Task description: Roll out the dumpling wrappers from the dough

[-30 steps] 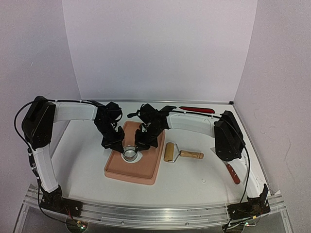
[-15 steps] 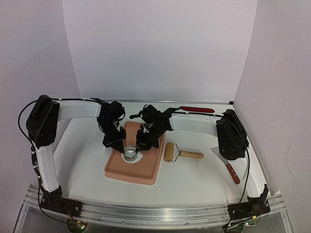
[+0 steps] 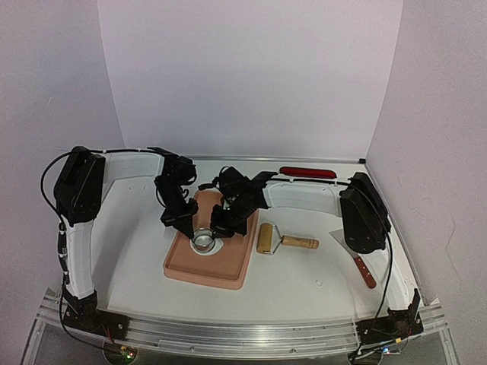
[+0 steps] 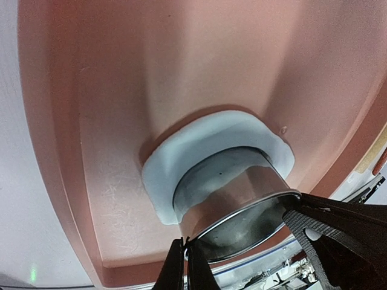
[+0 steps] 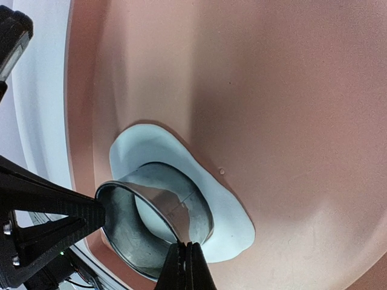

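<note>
As arms converge, left hand [image 4: 185,252] and right hand [image 5: 185,251], both closed, touch the ring [image 4: 236,193].

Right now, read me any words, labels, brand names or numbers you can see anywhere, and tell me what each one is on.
There is no readable text in any view.
The metal ring, white dough, pink tray, rolling pin, red-handled scraper and red bar at the back all show plain surfaces with no lettering, label or number.
</note>
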### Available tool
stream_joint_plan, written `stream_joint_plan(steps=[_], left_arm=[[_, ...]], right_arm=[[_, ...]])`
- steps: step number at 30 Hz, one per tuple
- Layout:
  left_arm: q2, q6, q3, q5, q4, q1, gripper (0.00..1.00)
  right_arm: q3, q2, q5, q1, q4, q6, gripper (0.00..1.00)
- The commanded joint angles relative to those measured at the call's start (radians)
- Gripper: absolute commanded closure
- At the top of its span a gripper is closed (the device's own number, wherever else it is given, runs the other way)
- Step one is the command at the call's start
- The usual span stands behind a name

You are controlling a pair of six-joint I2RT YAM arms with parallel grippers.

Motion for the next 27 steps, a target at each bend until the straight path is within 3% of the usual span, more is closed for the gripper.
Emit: stream_joint_plan(steps=[1, 6, 14, 27], left_arm=[[0.091, -0.016, 0.047, -0.087, 0.151, 0.019, 1.00], [0.077, -0.027, 0.005, -0.074, 0.170, 0.018, 1.00], [-0.003, -0.075, -0.182, -0.058, 0.234, -0.007, 1.00], [-0.062, -0.189, -0.286, -0.051, 0.285, -0.099, 1.00]], right_arm=[[-0.051, 0.012, -0.092, 0.101, -0.055, 0.033, 1.00], [-0.028, 0.020, -0.065, 0.095, -0.060, 0.013, 1.00], [0.051, 0.059, -0.046, 0.027, -0.090, -0.023, 1.00], [0.153, 0.117, -0.036, -0.034, -0.139, -0.059, 1.00]])
